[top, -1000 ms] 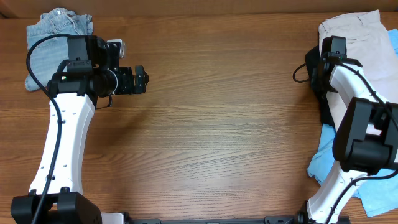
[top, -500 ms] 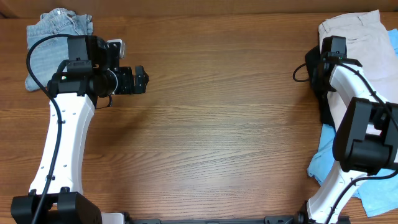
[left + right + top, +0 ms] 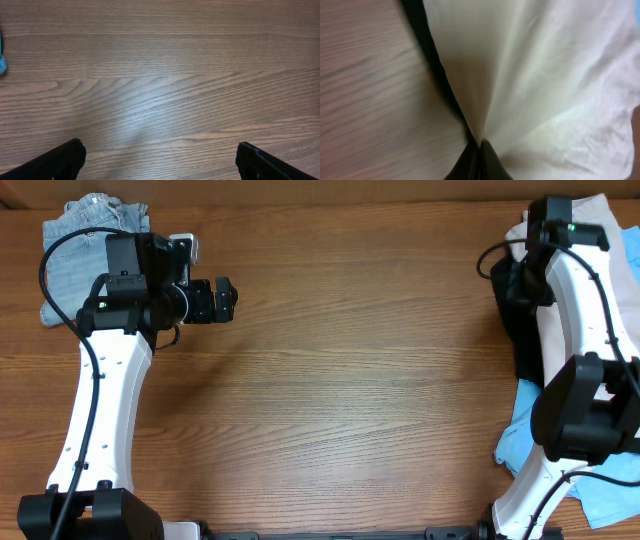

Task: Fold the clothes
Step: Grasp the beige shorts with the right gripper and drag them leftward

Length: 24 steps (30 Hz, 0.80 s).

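- The wooden table [image 3: 380, 380] stretches between our two arms, with the clothes piled at its far corners and along its right edge.
- The pale beige shorts [image 3: 622, 260] lie at the far right corner. Our right wrist view shows their cloth drawn into taut folds.
- A faded-blue denim garment [image 3: 70, 260] sits crumpled at the far left corner, beside the left arm [image 3: 100, 400].
- A sky-blue garment [image 3: 520, 435] lies at the near right edge, partly under the right arm [image 3: 585, 310].
- A black garment [image 3: 522, 330] runs along the shorts' left side.
- Our right gripper [image 3: 480, 150] is pinched tight on the beige cloth.
- Our left gripper [image 3: 162, 165] hangs over bare wood, fingers spread wide and holding nothing.
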Tool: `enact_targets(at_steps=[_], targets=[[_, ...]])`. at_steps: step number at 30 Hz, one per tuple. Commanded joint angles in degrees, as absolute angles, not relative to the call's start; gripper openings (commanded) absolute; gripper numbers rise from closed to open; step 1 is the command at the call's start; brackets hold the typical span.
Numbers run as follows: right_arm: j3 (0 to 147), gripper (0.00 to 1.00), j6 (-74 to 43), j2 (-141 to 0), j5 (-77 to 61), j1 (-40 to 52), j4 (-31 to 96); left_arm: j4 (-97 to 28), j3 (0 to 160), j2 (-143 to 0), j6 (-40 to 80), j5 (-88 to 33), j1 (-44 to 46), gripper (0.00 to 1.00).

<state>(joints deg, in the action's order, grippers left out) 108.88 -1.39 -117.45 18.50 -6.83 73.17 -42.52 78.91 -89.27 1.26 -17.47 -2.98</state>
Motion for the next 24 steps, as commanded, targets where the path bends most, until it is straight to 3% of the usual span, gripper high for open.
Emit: enact_targets(at_steps=[1,8,15,17,18,19,21,24], targets=[[114.0,0.04,-1.9,-114.4,8.3,-2.4,78.3,-42.1,80.0,-89.6,0.2,-15.4,-2.7,1.00],[115.4,0.04,-1.9,-114.4,-3.0,11.0,85.9,-41.9,80.1,-89.6,0.1,-11.2,-4.2,1.00],[115.4,0.06,-3.5,-114.5,-13.0,30.4,83.9,-41.0,80.1,-89.6,0.1,-9.7,-9.1,1.00],[115.4,0.22,-4.8,-114.5,-13.0,36.0,82.3,-40.8,80.1,-89.6,-0.1,-9.7,-10.7,1.00],[115.4,0.39,-5.2,-114.4,-13.0,38.5,81.3,-40.8,80.1,-89.6,-0.1,-9.7,-11.3,1.00],[115.4,0.50,-5.9,-114.4,-13.0,40.9,80.3,-40.7,80.1,-89.6,-0.2,-9.7,-11.9,1.00],[115.5,0.65,-6.0,-114.4,-12.8,45.2,78.7,-40.6,80.1,-89.6,-1.4,-9.7,-12.7,1.00],[117.1,0.74,-9.1,-114.4,-10.4,46.6,79.7,-40.7,80.1,-89.6,-1.8,-10.3,-12.7,1.00]])
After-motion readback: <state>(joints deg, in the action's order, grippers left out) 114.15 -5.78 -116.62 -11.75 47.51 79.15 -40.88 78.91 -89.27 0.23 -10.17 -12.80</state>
